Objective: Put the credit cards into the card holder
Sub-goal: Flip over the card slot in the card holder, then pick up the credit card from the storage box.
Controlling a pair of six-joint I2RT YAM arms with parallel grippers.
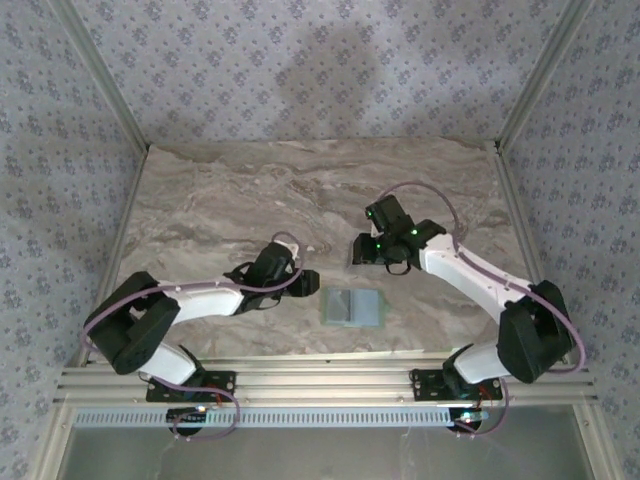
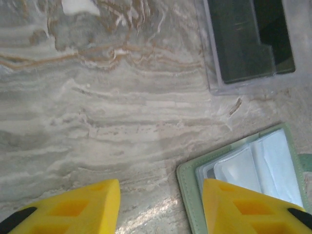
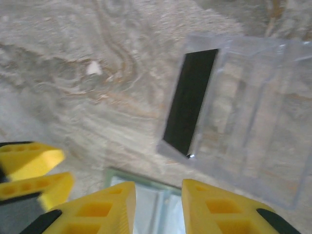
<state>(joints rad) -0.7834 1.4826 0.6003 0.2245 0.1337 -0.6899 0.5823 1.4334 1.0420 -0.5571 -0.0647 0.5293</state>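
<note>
A marble-patterned table (image 1: 250,190) seen from above, with two robot arms reaching in from the near edge. The card holder (image 1: 352,306) lies open and flat near the middle of the table's near side, between the two arms. Its clear inner pockets look pale, and no dark card is visible in them.

Just beyond its far edge sits a clear plastic case (image 3: 253,122) with a dark credit card (image 3: 190,102) lying inside along one side. Whether this is one card or several stacked cannot be told.

The left gripper (image 2: 161,204) hovers low at the holder's left edge. Its yellow fingers are about half open, with bare table and the holder's edge showing between them. The right gripper (image 3: 158,195) hangs above the clear case. Its fingers are slightly parted, and nothing shows between them.

Judging from this, the task seems to be at an early stage: the holder is open and ready, but the card in view is not yet in it. What is left is to lift that card from the case and slide it into a pocket.
</note>
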